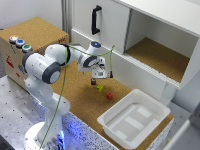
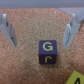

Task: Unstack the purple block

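Small dark purple cube [image 2: 47, 52] with yellow lettering sits on the cork board surface [image 2: 30, 67], centred between the spread fingers [image 2: 6, 26] of the Panda gripper [image 2: 39, 27]. Jaws released, touching nothing, hovering above the cube.

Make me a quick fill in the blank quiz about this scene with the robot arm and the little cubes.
1. The yellow letter on top of the purple block is ___.
2. The gripper hangs over that block with its jaws ___.
3. Of the small cubes, the one nearest the white bin is coloured ___.
4. The cabinet handle is coloured ___.

Missing words: G; open; red; black.
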Robot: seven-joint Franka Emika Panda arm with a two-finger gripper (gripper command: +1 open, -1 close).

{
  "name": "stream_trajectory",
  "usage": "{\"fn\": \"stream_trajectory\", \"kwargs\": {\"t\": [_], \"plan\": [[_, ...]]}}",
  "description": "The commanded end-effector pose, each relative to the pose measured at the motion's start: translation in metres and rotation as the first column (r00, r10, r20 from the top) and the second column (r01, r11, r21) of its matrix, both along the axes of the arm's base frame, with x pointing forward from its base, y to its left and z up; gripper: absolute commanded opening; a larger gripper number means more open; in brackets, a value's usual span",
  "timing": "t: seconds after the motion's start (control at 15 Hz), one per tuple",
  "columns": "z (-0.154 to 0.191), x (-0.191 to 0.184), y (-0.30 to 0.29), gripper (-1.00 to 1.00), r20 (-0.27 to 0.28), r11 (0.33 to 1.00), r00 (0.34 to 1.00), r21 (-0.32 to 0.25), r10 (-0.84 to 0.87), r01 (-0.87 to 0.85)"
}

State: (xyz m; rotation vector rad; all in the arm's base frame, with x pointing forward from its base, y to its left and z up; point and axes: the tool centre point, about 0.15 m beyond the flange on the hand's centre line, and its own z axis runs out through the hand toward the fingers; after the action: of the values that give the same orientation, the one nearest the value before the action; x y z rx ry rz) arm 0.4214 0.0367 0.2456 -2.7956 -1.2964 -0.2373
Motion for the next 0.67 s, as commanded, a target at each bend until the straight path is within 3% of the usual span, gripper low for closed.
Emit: {"fn": "stream_trajectory", "kwargs": {"t": [0.0, 0.27, 0.33, 0.6], "plan": [[-0.037, 0.027, 0.000, 1.00, 0.011, 0.999, 1.000, -0.044, 0.026, -0.026], [-0.044, 0.027, -0.003, 1.00, -0.004, 0.997, 0.999, -0.070, 0.040, -0.040], [-0.046, 0.027, -0.004, -1.00, -0.012, 0.996, 0.999, -0.080, 0.040, -0.041], [-0.046, 0.024, -0.007, -1.00, -0.016, 0.996, 0.999, -0.084, 0.030, -0.031]]}}
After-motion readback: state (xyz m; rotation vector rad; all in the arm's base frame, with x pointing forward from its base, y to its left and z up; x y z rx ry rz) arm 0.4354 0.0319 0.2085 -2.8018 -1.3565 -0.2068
